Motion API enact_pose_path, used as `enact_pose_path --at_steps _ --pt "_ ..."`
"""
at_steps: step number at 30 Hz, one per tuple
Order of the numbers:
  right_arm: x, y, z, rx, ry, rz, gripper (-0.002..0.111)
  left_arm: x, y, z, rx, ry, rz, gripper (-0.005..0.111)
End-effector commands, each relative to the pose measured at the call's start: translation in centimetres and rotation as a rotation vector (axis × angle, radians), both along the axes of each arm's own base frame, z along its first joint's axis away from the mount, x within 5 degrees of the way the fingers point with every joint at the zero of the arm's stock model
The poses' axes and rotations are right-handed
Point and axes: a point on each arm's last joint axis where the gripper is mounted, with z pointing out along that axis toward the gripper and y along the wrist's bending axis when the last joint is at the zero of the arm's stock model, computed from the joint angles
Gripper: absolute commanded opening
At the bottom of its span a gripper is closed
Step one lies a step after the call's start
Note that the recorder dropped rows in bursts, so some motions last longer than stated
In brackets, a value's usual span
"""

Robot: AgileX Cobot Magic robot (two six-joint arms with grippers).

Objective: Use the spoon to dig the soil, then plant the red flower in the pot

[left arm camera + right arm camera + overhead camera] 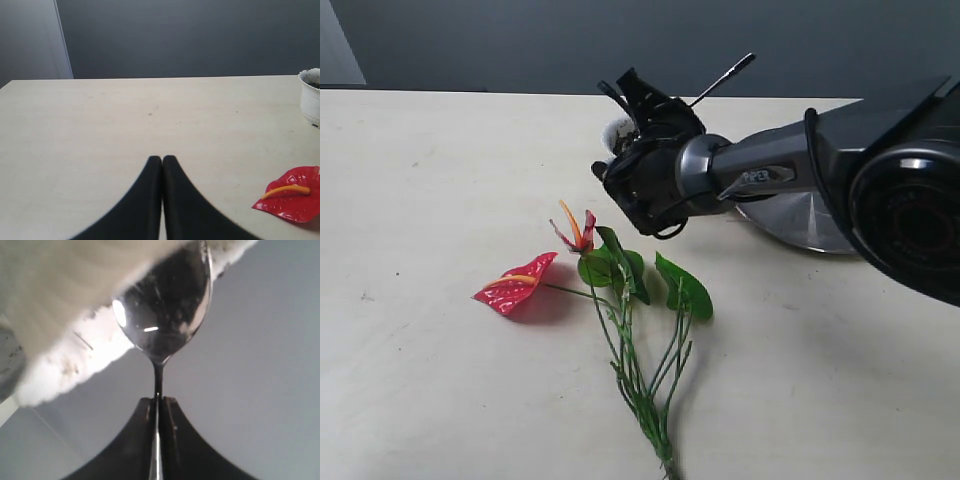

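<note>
1. Nearest the exterior camera, the red flower (620, 310) lies flat on the worktop (440, 200), stems toward the near edge and one glossy bloom off to the left. It is untouched, so planting is not yet begun.
2. My left tool (162, 161) hangs low over bare worktop with its fingers pressed together on nothing, idle. From its wrist camera I see a bloom close by and the pot farther off at the edge of view.
3. Behind the flower, my right tool (632, 112) is clamped on the spoon (165, 315), the handle pinched between the fingers and its end sticking up behind in the exterior view.
4. I judge the digging step is in hand: the spoon's bowl sits right at the rim of the pot (618, 132), which my right arm mostly hides. I cannot make out the soil clearly.
5. The next move calls for tipping the bowl down into the pot and opening a hole without knocking it over.
6. Farther right, a steel plate (800, 222) sits under my right arm, near the pot.
</note>
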Motion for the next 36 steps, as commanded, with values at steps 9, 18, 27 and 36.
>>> enact_pose_path --at_steps 9,18,27,36 --pt "0.5 0.2 1.3 0.006 0.062 -0.072 -0.001 0.0 0.0 0.1 0.007 -0.005 -0.006 0.002" --pt "-0.4 0.7 0.2 0.099 0.176 -0.104 -0.001 0.0 0.0 0.1 0.007 -0.005 -0.006 0.002" --pt "-0.6 -0.2 0.5 0.077 0.157 -0.201 -0.001 0.0 0.0 0.1 0.007 -0.005 -0.006 0.002" --pt "0.0 -1.9 4.7 0.52 0.023 -0.373 -0.001 0.0 0.0 0.1 0.007 -0.005 -0.006 0.002"
